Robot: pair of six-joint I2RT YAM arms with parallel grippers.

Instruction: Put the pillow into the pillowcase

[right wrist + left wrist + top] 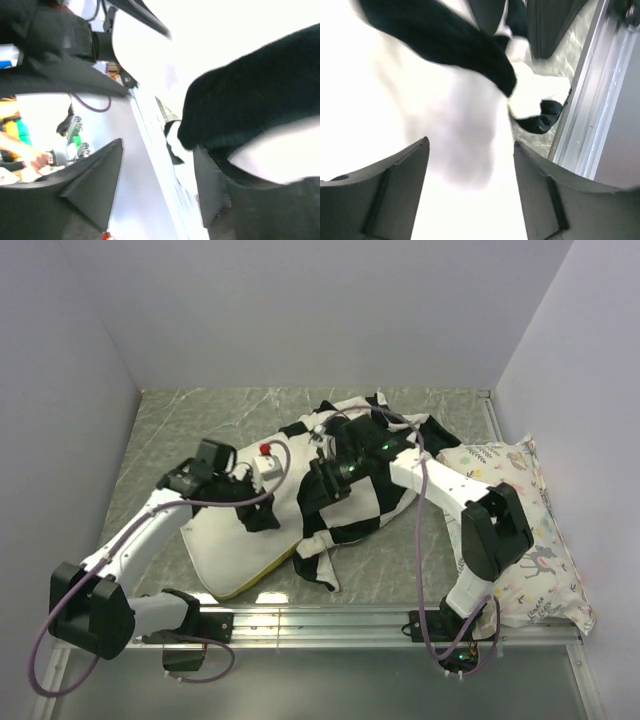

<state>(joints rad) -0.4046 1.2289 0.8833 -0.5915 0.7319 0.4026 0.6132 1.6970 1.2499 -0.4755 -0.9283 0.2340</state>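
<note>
Two grippers: both show their jaws standing apart, with nothing clamped between them
Left gripper: fingers spread wide and raised over white cloth, with no fold pinched between them; it sits where the white cloth meets the checked cloth
Right gripper: fingers spread; a black fold lies against one finger in the wrist view but is not nipped; it moves above the checked cloth, at 2 o'clock from the left gripper
Pillow: lies flat at 7 o'clock from the table centre, yellow band along its near edge; its 2 o'clock end is covered by the pillowcase, inside or merely under cannot be told
Pillowcase: crumpled black-and-white checks at the table centre, reaching toward 12 o'clock
Deer-print pillow: at 4 o'clock, along the right wall, near the pillowcase
Table: grey-green marbled top
</note>
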